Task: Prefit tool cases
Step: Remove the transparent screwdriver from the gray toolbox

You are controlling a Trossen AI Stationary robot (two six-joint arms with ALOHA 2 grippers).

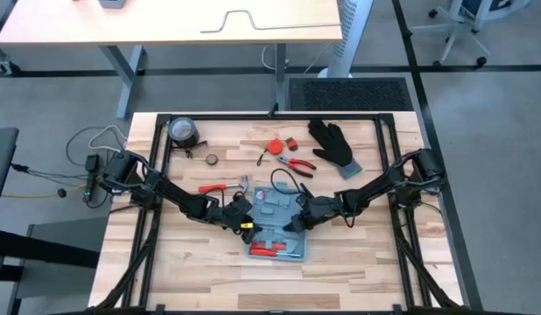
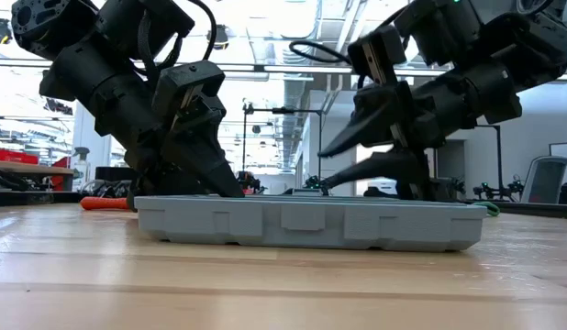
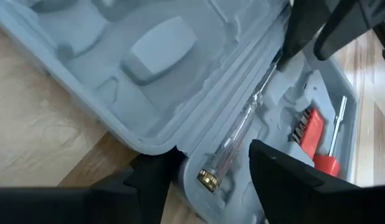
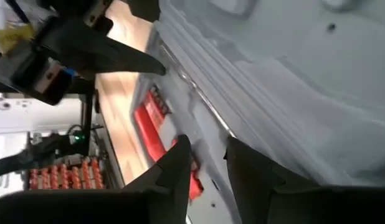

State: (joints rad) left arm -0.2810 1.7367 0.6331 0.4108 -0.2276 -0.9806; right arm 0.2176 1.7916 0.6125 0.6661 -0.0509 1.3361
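The light-blue tool case (image 1: 275, 226) lies opened flat at the table's middle. Its empty moulded half (image 3: 155, 50) is on the far side, and the half with red tools (image 3: 311, 134) is on the near side. A clear-handled screwdriver (image 3: 233, 146) lies along the groove between the halves. My left gripper (image 3: 211, 180) is open over the case's left end, one finger on either side of the screwdriver's brass-capped handle end. My right gripper (image 4: 208, 165) is open over the case's right part, its fingertips (image 3: 298, 34) near the shaft's far end. My left gripper comes slanting down from the table's left, and its fingertips (image 2: 227, 183) reach the case's top; I cannot tell whether they touch the case or the screwdriver. My right gripper comes slanting down from the right; I cannot tell whether its fingertips touch the shaft.
On the far side of the case lie a black glove (image 1: 336, 144), red pliers (image 1: 295, 164), a red tape measure (image 1: 275, 146), a tape roll (image 1: 183, 131) and a red-handled tool (image 1: 220, 186). A black cable (image 1: 284, 179) curls by the case. Black frame rails (image 1: 165, 166) border the table.
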